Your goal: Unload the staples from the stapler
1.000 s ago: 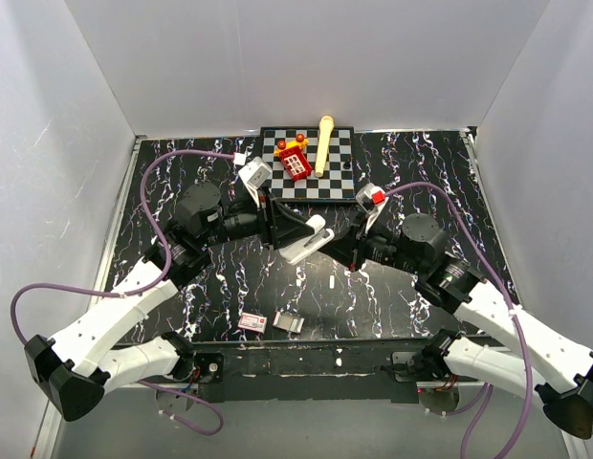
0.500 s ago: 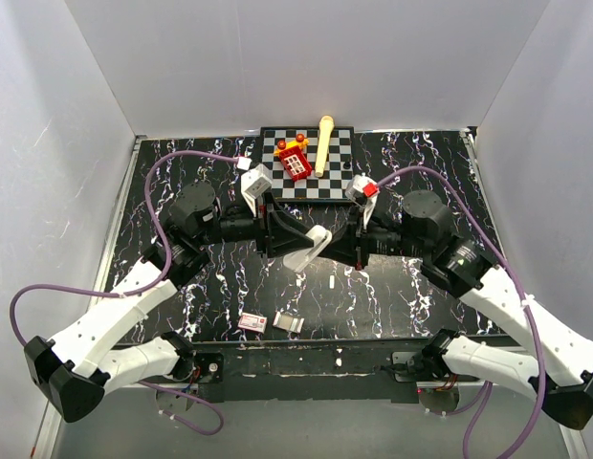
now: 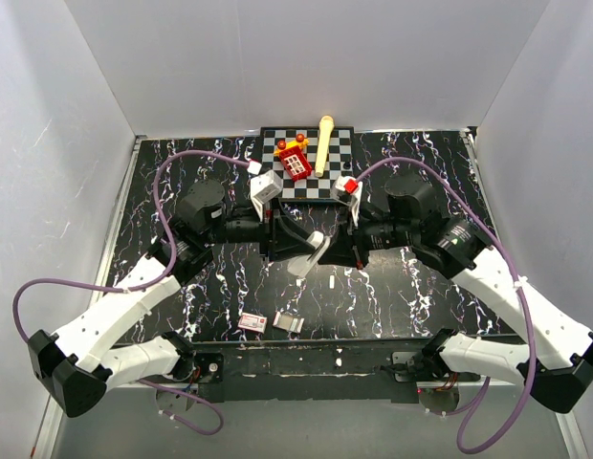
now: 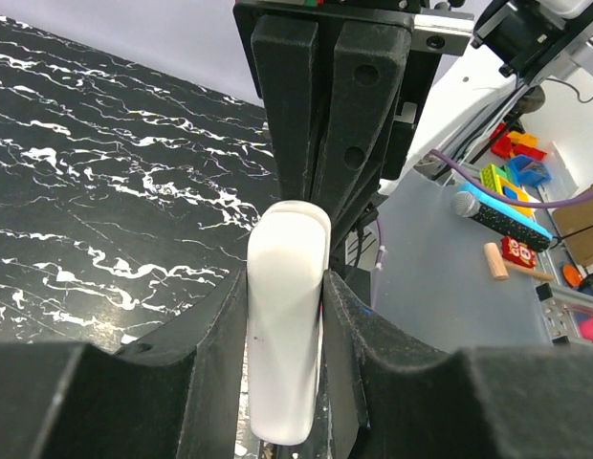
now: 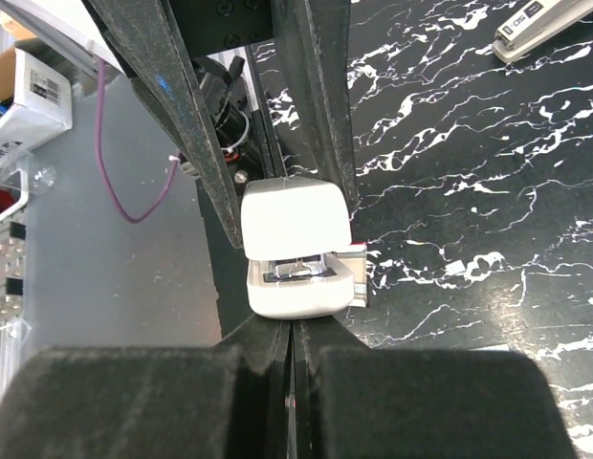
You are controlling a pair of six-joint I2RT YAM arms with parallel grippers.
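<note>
By the near edge a small tray of staples lies untouched, just right of a red-white box (image 3: 252, 323). Further back, the left claw (image 3: 304, 251) is clamped on a white stapler (image 4: 285, 325). Staples (image 3: 332, 283) lie loose on the table (image 3: 421, 296). The right claw (image 3: 335, 251), jaws pressed together, meets the stapler's end.

Smooth white plastic stapler (image 4: 282, 325), marbled table (image 3: 373, 296)

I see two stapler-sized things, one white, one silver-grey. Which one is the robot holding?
The white rounded piece, clamped in the left end effector above the table. The silver-grey tray of staples lies on the table near the front edge.
</note>
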